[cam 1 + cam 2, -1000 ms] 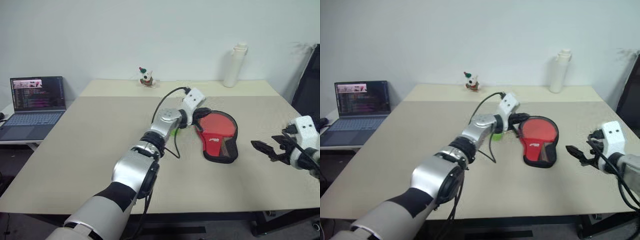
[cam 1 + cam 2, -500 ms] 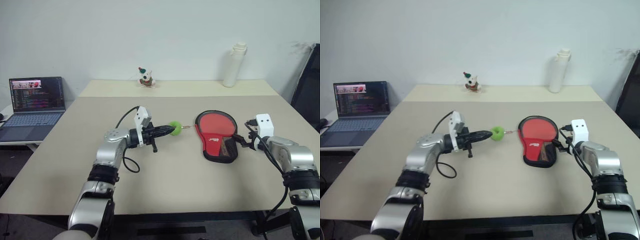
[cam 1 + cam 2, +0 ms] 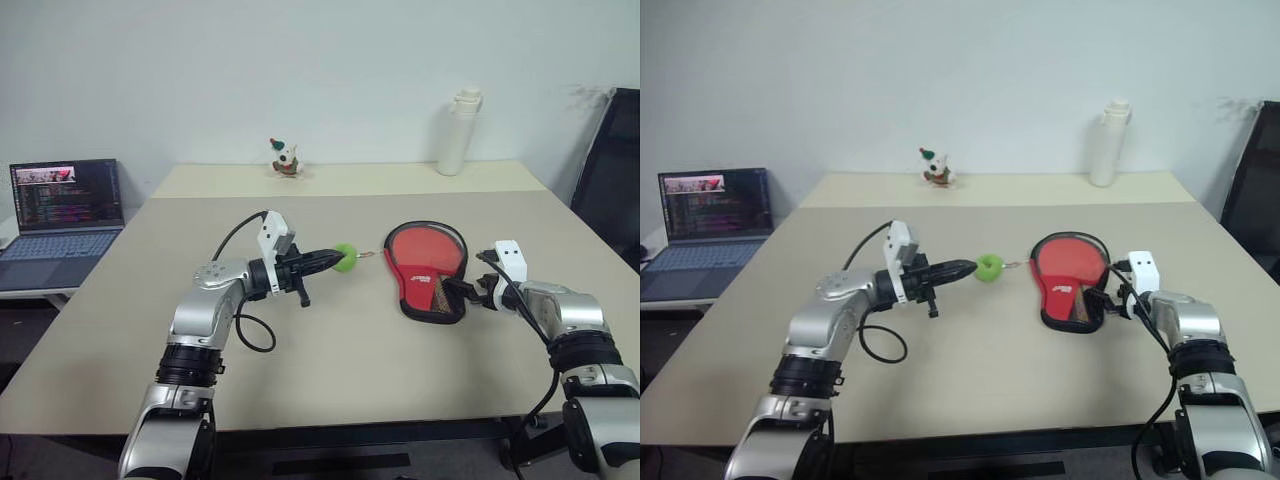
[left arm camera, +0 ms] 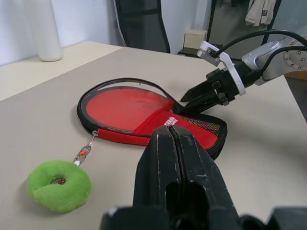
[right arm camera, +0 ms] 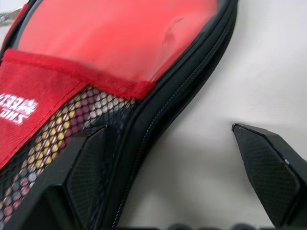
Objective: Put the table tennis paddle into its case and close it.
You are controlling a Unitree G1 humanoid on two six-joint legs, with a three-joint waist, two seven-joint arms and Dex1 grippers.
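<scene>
With the red rubber-faced paddle (image 4: pixel 125 106) already inside the red-and-black zip case (image 3: pixel 428 283) at tabletop centre-right, closing is in hand: the right gripper (image 3: pixel 466 293), jaws wide, straddles its 4-o'clock edge, the left gripper (image 3: pixel 322 261), jaws shut and empty, should pull the green ring tag (image 3: pixel 345 257) at 9 o'clock.

A: What stands along the far edge of the table (image 3: pixel 300 340)?
B: A small toy dog figure (image 3: pixel 285 157) and a white bottle (image 3: pixel 455 131).
A: And off to the side?
B: An open laptop (image 3: pixel 62 208), plus a black chair (image 3: pixel 610 190).
</scene>
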